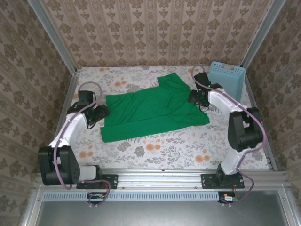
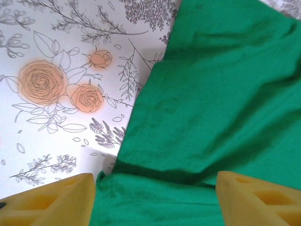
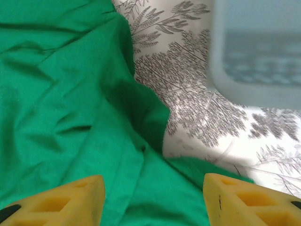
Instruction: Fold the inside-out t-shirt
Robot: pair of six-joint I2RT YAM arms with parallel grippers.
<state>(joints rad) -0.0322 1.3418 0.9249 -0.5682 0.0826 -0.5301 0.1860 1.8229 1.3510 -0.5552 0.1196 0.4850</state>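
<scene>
shirt: is spread mid-counter, wrinkled | handling: is judged light, limp, easily creased; best pinched at edge corners, both layers taken | left fingers: are held wide over left edge, nothing gripped | right fingers: are held wide over right edge, nothing gripped

**Light:** bright, even, from overhead. There is no glare on the t-shirt.

**Shadows:** soft and short.
- Top view: a thin dark rim under the t-shirt's near hem.
- My left wrist view: a dim band across the t-shirt where one layer overlaps another. The tablecloth left of the t-shirt washes toward white.
- My right wrist view: deep shade inside the fold at the t-shirt's right edge.

**Focus:** cloth wrinkles and floral print are sharp in both my wrist views. The basket, up and right of the t-shirt, is blurred and its lattice smeared.
</scene>
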